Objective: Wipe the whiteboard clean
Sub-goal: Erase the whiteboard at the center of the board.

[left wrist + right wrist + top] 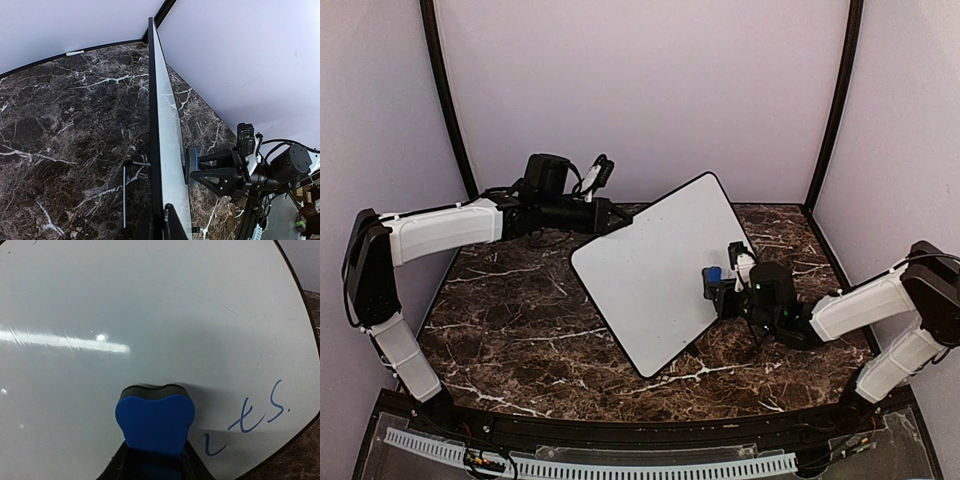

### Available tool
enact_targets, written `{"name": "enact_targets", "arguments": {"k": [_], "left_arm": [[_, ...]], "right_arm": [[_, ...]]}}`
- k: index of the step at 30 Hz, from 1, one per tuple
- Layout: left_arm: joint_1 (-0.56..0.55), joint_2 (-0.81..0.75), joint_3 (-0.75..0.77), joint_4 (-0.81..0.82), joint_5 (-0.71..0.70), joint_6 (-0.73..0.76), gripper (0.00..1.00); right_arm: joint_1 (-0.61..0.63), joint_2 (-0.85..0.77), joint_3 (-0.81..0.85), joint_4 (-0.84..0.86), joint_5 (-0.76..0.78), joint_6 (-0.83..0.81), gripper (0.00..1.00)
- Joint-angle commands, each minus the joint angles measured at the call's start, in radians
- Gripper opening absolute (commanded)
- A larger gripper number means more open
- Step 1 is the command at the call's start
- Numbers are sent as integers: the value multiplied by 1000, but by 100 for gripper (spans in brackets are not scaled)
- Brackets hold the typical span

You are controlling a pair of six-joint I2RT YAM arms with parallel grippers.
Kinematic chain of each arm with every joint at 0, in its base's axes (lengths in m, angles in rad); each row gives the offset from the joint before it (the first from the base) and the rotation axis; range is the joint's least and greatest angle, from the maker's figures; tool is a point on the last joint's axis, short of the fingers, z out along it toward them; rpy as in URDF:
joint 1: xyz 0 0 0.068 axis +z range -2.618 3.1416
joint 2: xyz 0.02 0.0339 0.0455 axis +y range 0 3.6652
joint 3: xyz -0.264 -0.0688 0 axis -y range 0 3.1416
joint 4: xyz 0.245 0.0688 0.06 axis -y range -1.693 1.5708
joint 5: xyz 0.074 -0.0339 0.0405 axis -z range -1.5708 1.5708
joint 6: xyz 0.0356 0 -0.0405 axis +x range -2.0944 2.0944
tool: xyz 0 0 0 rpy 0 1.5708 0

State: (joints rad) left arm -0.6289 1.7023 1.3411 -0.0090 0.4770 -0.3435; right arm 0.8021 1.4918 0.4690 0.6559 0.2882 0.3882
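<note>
The whiteboard [645, 285] is a white board with a thin black frame, tilted up off the table. My left gripper [618, 218] is shut on its upper left edge. The left wrist view shows the whiteboard [170, 135] edge-on, running up from my left gripper [162, 222]. My right gripper [722, 283] is shut on a blue eraser [713, 273] and presses it against the board's right face. In the right wrist view the eraser [155, 417] lies flat on the whiteboard [150, 315], held by my right gripper [152, 462]. Blue handwriting [245, 422] sits just right of it, near the lower right corner.
The dark marble table [510, 320] lies under the board. Purple walls with black corner poles [448, 100] close in the back and sides. A thin metal stand wire [124, 195] sticks out of the board's back face.
</note>
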Motion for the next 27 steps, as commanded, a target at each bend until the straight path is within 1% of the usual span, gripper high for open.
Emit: {"name": "enact_targets", "arguments": {"k": [1, 5, 9, 12, 17, 22, 27], "left_arm": [[-38, 4, -23, -111, 52, 85, 0], [-38, 3, -25, -109, 54, 84, 0], [-38, 1, -25, -108, 53, 84, 0], [-37, 0, -25, -109, 53, 84, 0], [-38, -3, -25, -108, 52, 86, 0], [-38, -3, -25, -109, 52, 86, 0], [-38, 1, -26, -107, 54, 84, 0]], "right_arm": [[-19, -35, -23, -34, 21, 29, 29], [-57, -40, 3, -33, 34, 25, 29], [-98, -5, 58, -33, 11, 4, 29], [-111, 27, 100, -39, 0, -3, 29], [-113, 59, 121, -46, -14, 8, 29], [-108, 59, 79, -70, -33, 28, 29], [-86, 12, -4, -71, -19, 46, 28]]}}
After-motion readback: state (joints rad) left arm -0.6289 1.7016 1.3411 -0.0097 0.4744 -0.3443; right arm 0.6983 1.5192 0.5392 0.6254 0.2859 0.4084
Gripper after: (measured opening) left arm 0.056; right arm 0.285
